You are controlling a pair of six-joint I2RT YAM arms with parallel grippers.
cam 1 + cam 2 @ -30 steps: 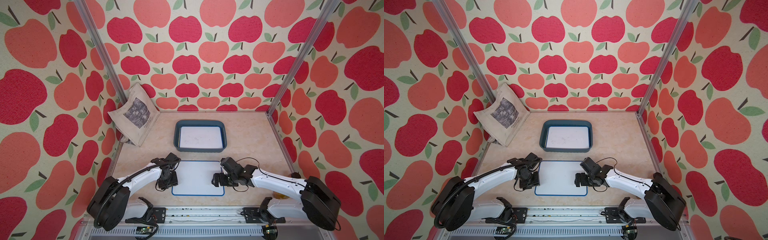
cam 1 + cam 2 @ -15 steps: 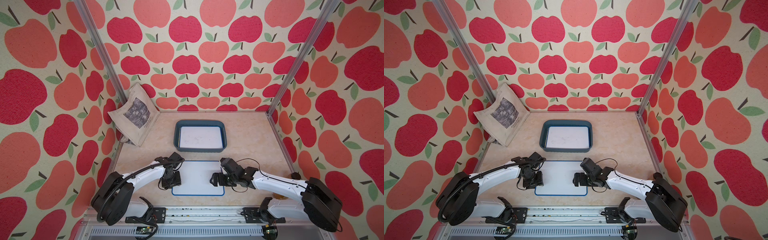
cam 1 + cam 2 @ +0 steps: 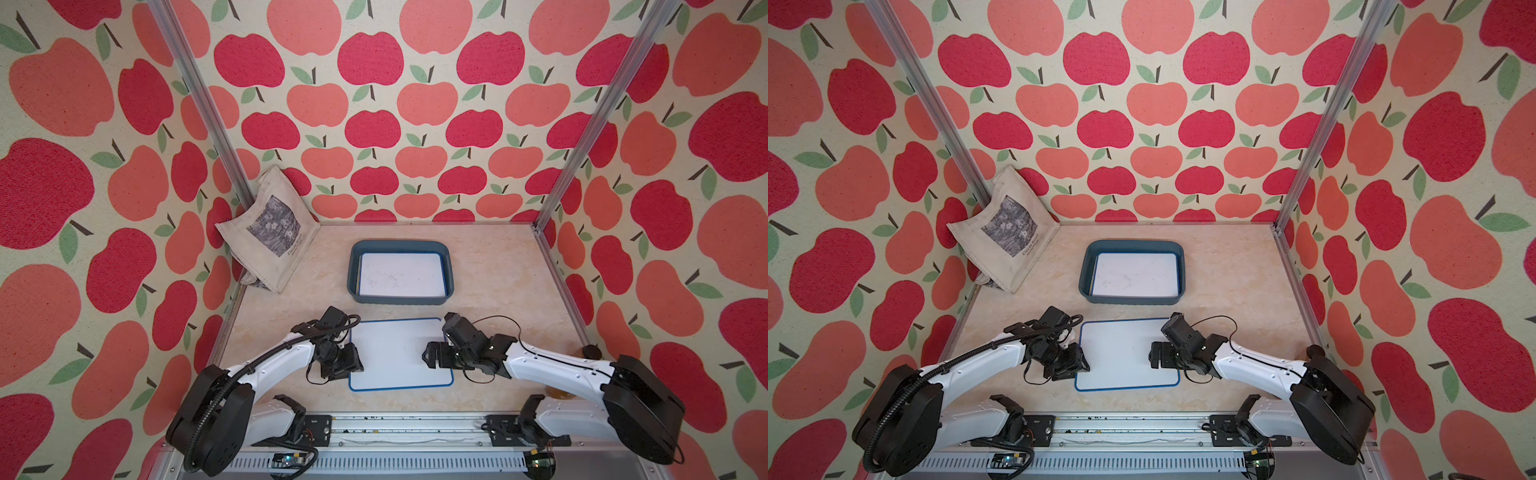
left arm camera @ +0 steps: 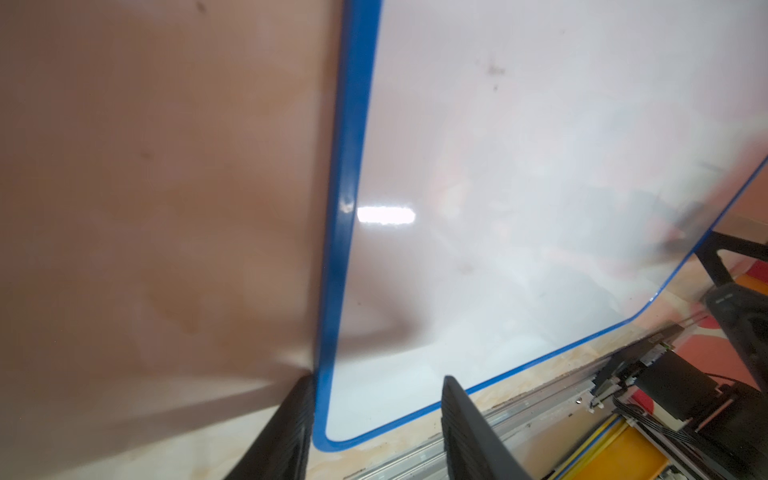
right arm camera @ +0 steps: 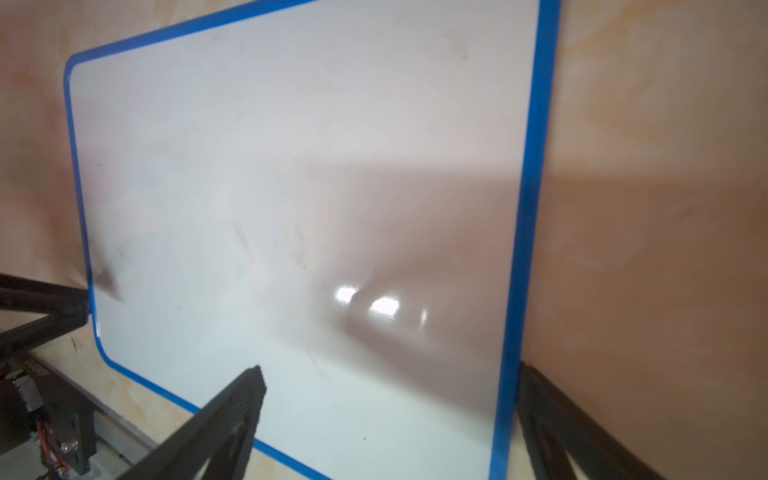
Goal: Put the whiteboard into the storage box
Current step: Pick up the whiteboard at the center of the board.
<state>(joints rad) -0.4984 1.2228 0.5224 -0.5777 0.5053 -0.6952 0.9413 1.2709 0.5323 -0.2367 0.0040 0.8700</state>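
Note:
A white whiteboard (image 3: 399, 353) with a blue rim lies flat on the table near the front, also seen in the other top view as the whiteboard (image 3: 1121, 353). Behind it stands the dark teal storage box (image 3: 353, 266), with another whiteboard (image 3: 401, 274) lying inside. My left gripper (image 4: 376, 380) is open at the board's left edge (image 3: 353, 362). One finger (image 4: 291, 415) rests against the outside of the blue rim and the other hangs over the white face. My right gripper (image 5: 390, 370) stands wide open across the right edge (image 3: 432, 359), with one finger outside the rim and one over the board.
A beige tote bag (image 3: 270, 228) leans in the back left corner. Apple-patterned walls and aluminium posts (image 3: 552, 199) close in the table on three sides. The arms' mounting rail (image 3: 395, 428) runs along the front edge.
My left gripper has turned a little at the board's left edge. The right gripper has stayed in about the same place over the board. Neither gripper's opening has changed.

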